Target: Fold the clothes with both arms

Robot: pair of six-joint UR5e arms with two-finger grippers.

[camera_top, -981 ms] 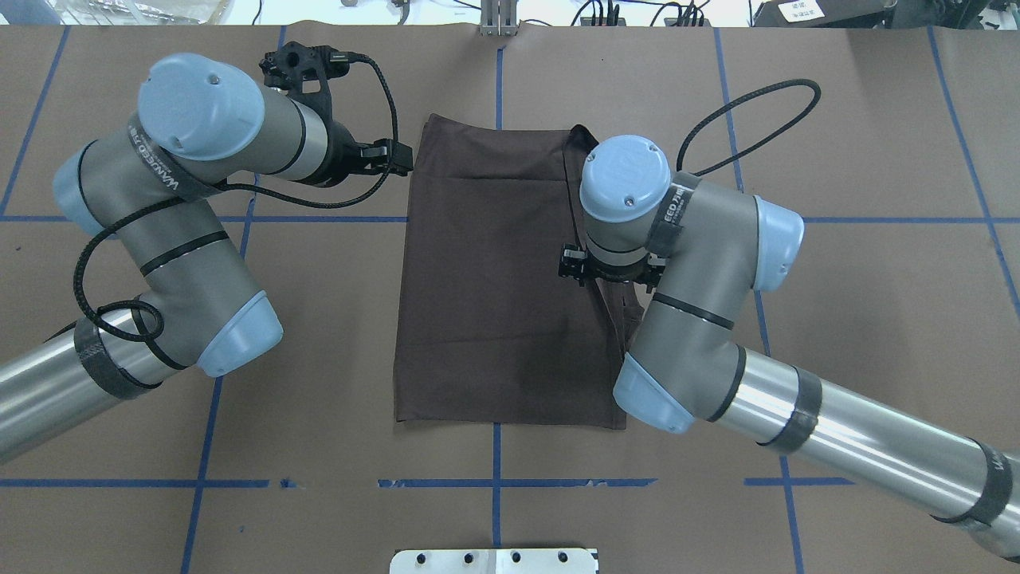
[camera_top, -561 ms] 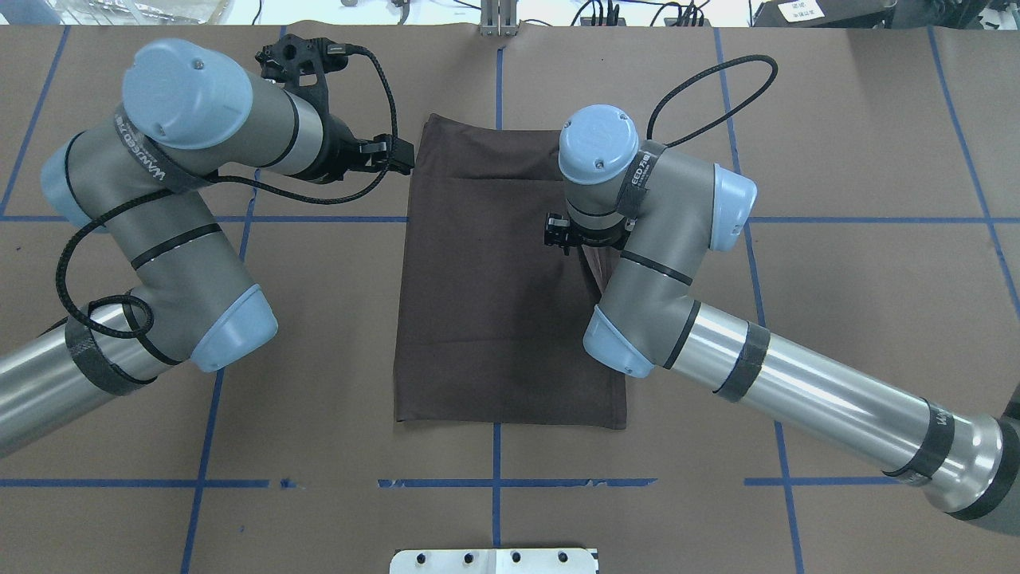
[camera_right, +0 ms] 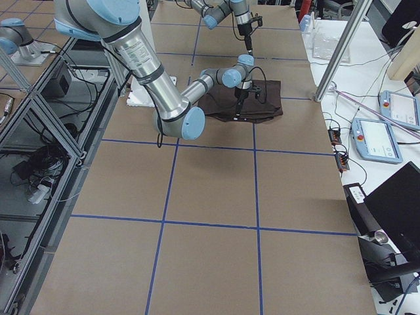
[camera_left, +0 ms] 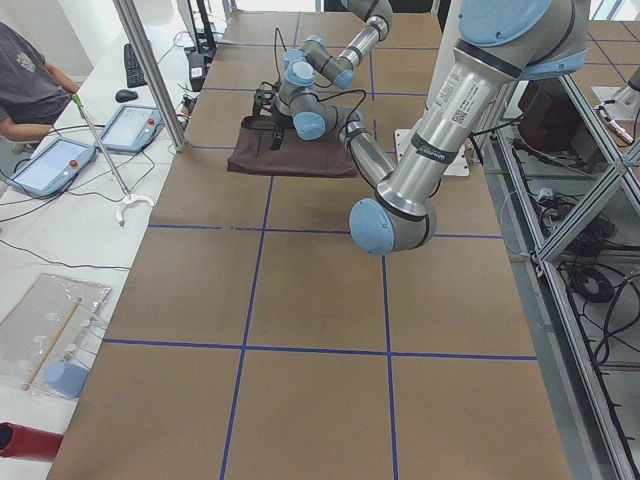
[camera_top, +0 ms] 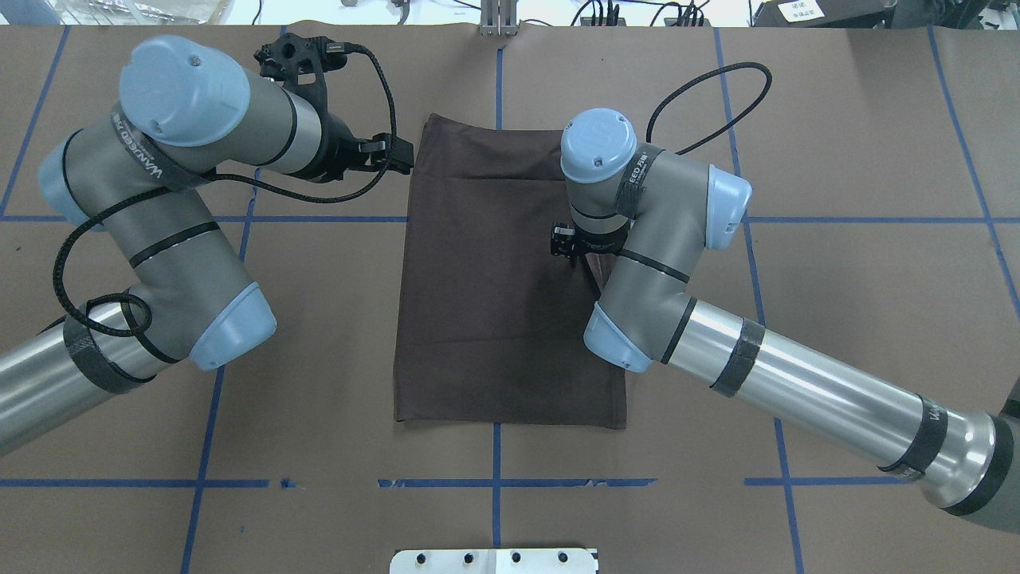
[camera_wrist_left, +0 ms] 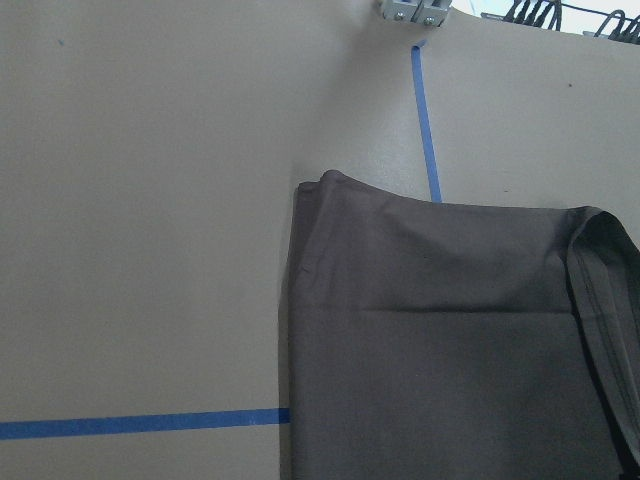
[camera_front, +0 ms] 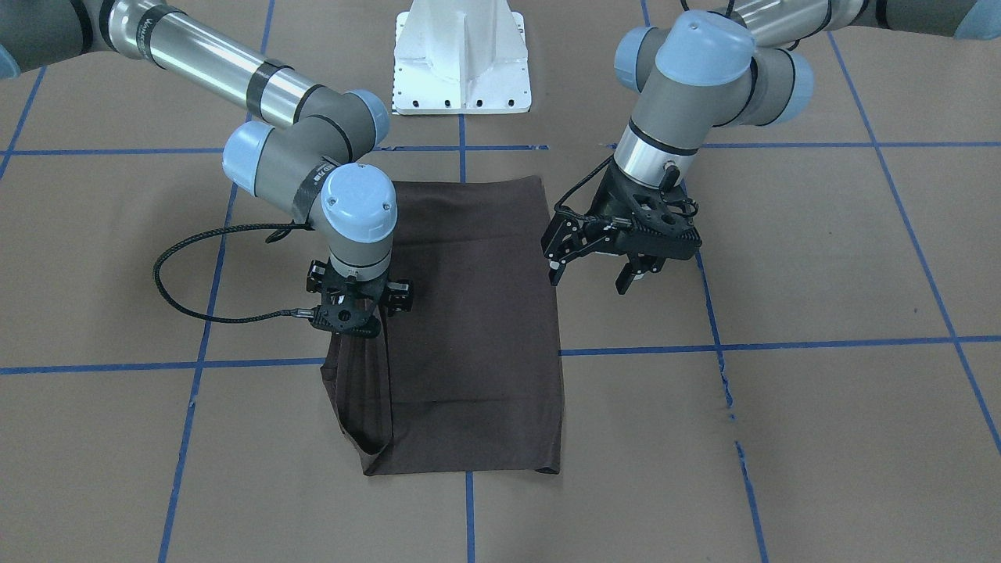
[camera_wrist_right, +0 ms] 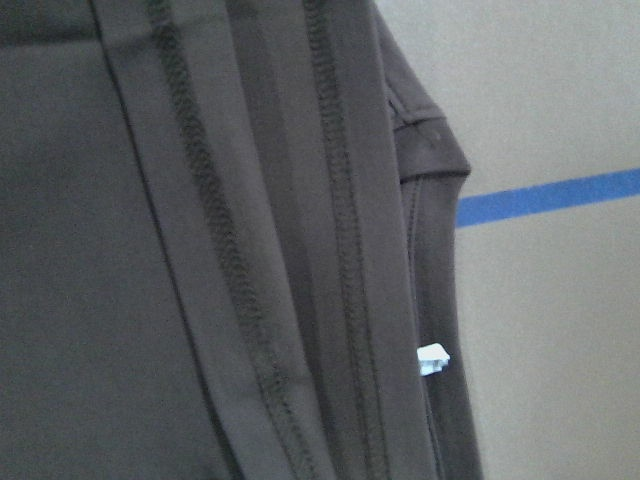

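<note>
Exterior front-facing view: R gripper (camera_front: 356, 317) sits left of centre and points straight down over the left edge of the shirt (camera_front: 477, 328). Its fingers are hidden under the wrist. A strip of cloth runs up to it from the shirt's lower-left corner, but the gripper is open, not clamped on that edge. R arm (camera_front: 297, 168) comes in from upper left, elbow bent, last joint vertical w/ blue cap on top. A black cable (camera_front: 180, 301) loops out to the left.

L gripper (camera_front: 590, 275) is right of centre w/ fingers apart and nothing btwn them. It tilts downward just beside the shirt's right edge, off the cloth. L arm (camera_front: 688, 86) drops in from upper right.

The shirt lies mid-frame on the table (camera_front: 782, 430), folded to a tall rectangle, flat except for the raised strip.

R wrist cam: stitched hems fill the frame, w/ a small white bit (camera_wrist_right: 432, 358) at lower right.
</note>
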